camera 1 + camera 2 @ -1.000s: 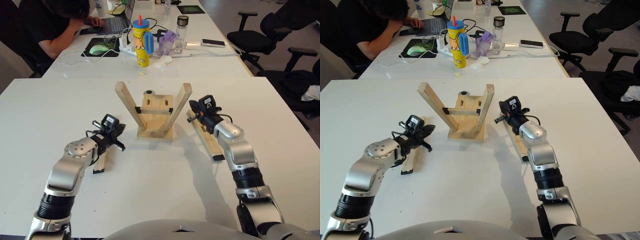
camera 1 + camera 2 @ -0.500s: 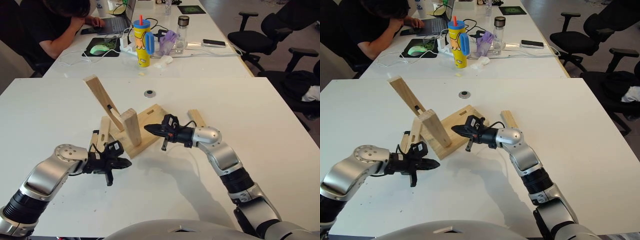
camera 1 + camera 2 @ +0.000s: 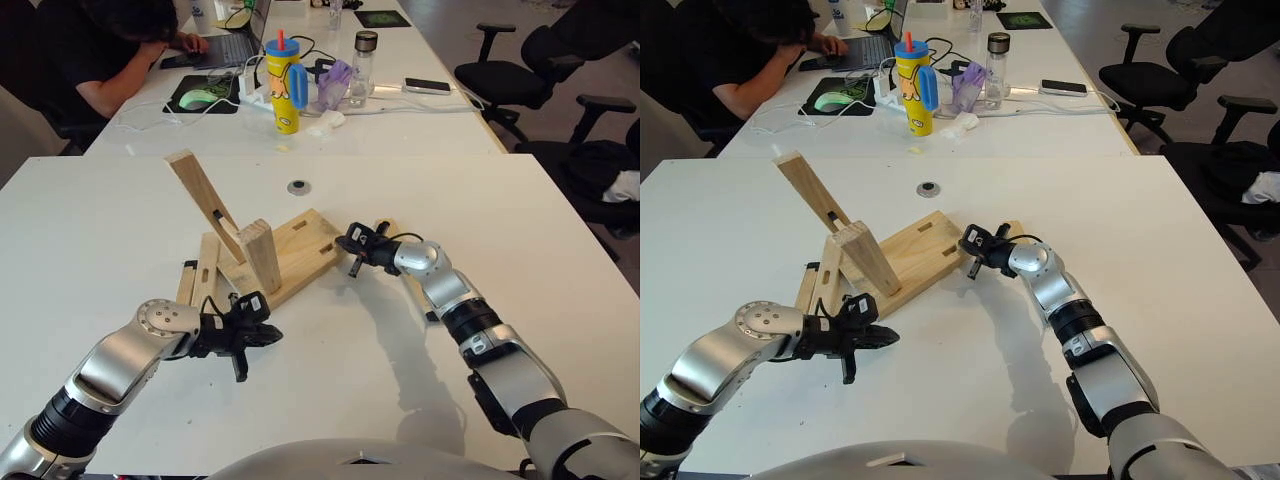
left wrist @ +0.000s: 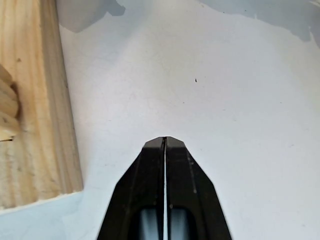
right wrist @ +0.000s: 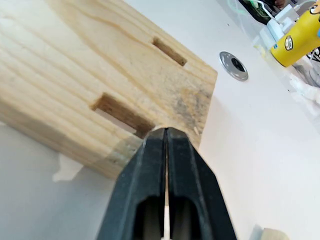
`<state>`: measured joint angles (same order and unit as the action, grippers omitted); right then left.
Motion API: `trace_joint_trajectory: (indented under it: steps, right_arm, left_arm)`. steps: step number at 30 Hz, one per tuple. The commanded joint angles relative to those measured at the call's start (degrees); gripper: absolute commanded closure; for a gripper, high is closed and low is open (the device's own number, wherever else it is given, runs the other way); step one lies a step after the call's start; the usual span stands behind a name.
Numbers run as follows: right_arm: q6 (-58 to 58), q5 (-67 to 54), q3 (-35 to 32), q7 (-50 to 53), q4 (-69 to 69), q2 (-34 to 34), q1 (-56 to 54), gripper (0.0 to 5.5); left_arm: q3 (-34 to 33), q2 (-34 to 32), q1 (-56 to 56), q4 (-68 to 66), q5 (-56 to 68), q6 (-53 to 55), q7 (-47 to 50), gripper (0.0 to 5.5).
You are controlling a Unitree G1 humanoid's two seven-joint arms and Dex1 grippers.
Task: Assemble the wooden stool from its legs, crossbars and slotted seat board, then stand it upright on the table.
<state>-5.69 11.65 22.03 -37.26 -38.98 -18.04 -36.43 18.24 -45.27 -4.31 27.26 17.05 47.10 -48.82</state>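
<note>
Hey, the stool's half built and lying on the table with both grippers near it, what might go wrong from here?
1. The right gripper is shut at the slotted edge of the seat board; pushing may slide the board instead of gripping it.
2. The raised legs stand on a flat-lying seat board, so the assembly might turn if nudged.
3. The right forearm passes over a loose wooden piece and may sweep it away.

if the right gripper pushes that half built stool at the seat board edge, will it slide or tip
Probably stiff: the half-built stool is solid wood, legs slotted into the seat board. It looks apt to slide or turn rather than tip, since its seat board lies flat with two legs sticking up. The right gripper, shut at the board's edge, may pivot it.
</note>
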Motion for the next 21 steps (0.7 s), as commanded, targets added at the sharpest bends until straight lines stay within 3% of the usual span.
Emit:
trace_joint_trajectory:
  steps: [1, 5, 10, 21]
  right_arm:
    - [2.8, 7.9, 8.0, -8.0, -3.3, -1.9, -1.6, 5.50]
    - [8.3, 11.8, 15.1, -22.9, 1.3, -8.2, 1.0, 5.50]
    - [15.7, 5.1, 15.6, -34.3, 14.1, -11.5, 7.5, 5.50]
    - [18.7, -5.0, 10.8, -25.0, 23.5, -1.5, 11.2, 5.50]
  left_arm:
    - [2.3, -0.9, -1.7, -2.6, -6.1, 0.8, 4.5, 5.48]
    - [2.3, 1.5, -4.7, -6.9, -11.1, 0.6, 9.8, 5.48]
    - [4.3, 6.4, -7.8, -18.6, -17.3, -3.8, 16.7, 5.48]
    - [4.6, 19.3, -19.9, -34.7, -20.5, -9.4, 19.8, 5.48]
